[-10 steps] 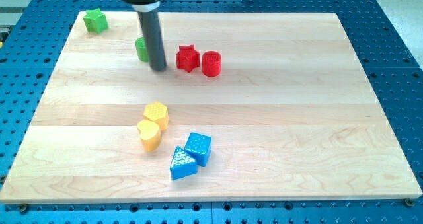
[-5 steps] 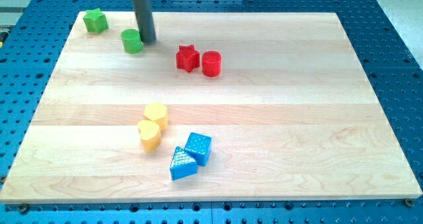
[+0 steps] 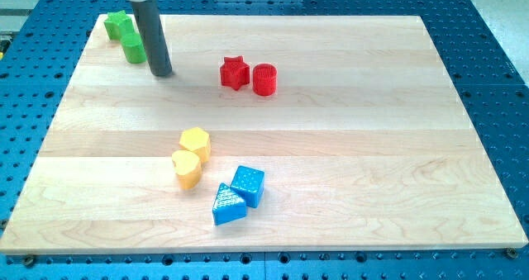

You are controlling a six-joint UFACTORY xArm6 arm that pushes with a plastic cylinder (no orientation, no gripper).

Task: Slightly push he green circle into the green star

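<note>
In the upper left of the frame, the green star sits near the corner of the wooden table, and the green circle lies just beside it, lower right, seemingly touching. My tip stands just right of the green circle. There is no pincer on this rod. At lower centre sit a yellow hexagon, yellow heart, blue triangle and blue cube. Right of my tip, the red star adjoins the red cylinder.

Green circle and star; pale wood board.
</note>
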